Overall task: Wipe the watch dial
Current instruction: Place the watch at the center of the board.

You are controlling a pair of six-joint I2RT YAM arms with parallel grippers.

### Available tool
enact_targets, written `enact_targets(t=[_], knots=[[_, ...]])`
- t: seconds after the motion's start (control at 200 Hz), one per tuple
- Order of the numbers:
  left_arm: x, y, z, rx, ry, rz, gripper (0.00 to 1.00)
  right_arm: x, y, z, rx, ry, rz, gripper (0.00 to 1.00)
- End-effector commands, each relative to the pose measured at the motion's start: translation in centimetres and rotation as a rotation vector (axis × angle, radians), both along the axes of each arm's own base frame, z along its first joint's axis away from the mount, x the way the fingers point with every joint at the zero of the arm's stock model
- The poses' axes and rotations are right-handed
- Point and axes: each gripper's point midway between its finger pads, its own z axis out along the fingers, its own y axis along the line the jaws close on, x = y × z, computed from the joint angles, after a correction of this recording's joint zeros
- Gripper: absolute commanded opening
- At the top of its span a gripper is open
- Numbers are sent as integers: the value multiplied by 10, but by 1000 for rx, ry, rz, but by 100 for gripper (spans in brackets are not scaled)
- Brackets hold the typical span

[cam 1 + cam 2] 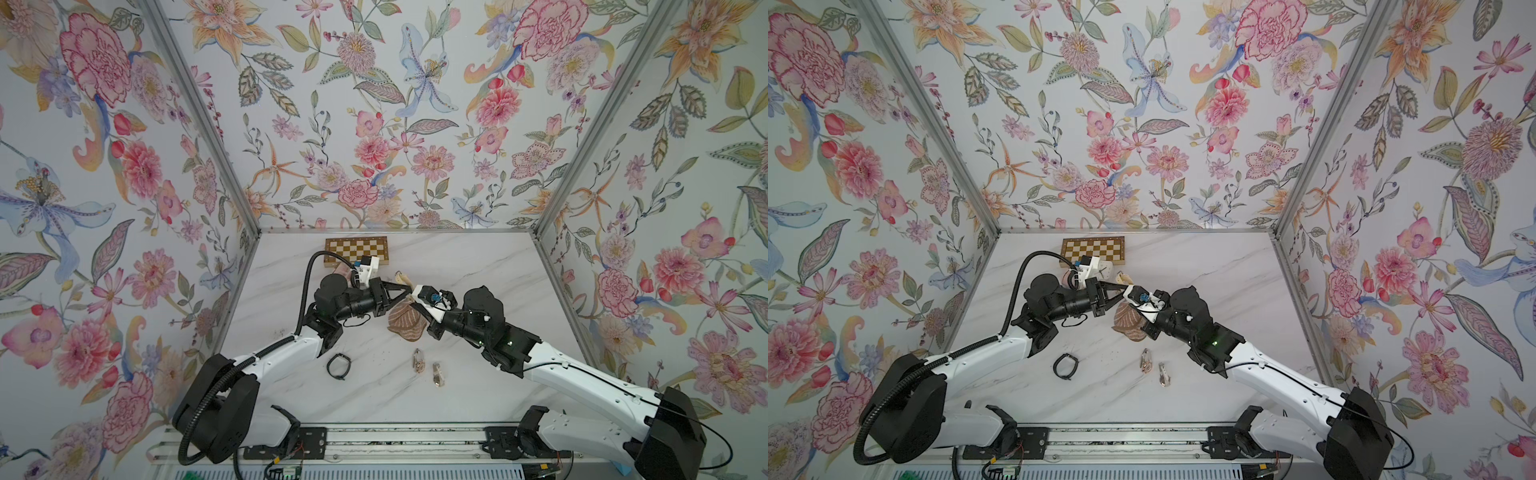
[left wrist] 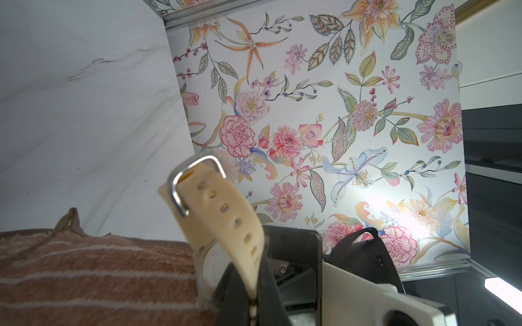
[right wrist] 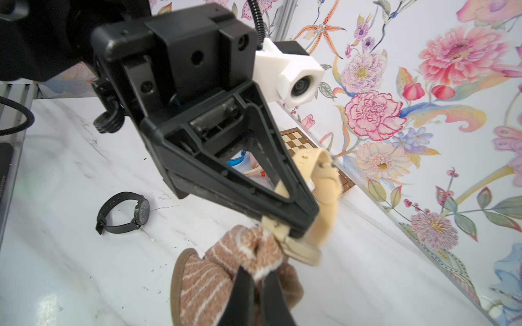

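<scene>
A cream watch (image 3: 301, 249) with a buckled strap (image 2: 223, 209) hangs above the middle of the table. My left gripper (image 3: 296, 223) is shut on its strap, which shows pinched between the jaws in the left wrist view (image 2: 255, 304). My right gripper (image 3: 258, 282) is shut on a brown, white-striped cloth (image 3: 226, 262). The cloth (image 2: 93, 271) lies bunched against the watch's case (image 2: 210, 268); the dial face itself is hidden. In both top views the two grippers meet tip to tip, with the watch (image 1: 401, 276) (image 1: 1122, 276) above the cloth (image 1: 405, 322) (image 1: 1129, 322).
A black watch (image 1: 337, 365) (image 3: 127, 211) lies on the marble table under the left arm. Two small watches (image 1: 418, 360) (image 1: 437, 374) lie in front of the cloth. A chessboard (image 1: 356, 250) sits at the back wall. Floral walls enclose three sides.
</scene>
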Motion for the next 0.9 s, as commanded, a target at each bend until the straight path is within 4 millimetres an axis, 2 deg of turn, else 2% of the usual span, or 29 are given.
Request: enact_targets(t=[0.0,0.15,0.355,0.545,0.631,0.811,0.891], knots=[[-12,-2,7,-3,-28,-48,0,5,-13,19,44,-52,-52,0],[-9,-1,7,4,-29,-44,0,7,-26,14,27,-38,-107,0],[0,8,1,89,-36,-9,0,17,-60,34,80,-24,-238,0],[17,29,-32,410,-50,56,0,29,-92,42,96,-7,-391,0],[26,47,-48,643,-71,85,0,32,-101,44,107,-2,-447,0],[40,88,-69,1053,-106,124,0,31,-104,45,119,6,-457,0],[45,102,-72,1237,-135,129,0,30,-103,43,117,11,-447,0]])
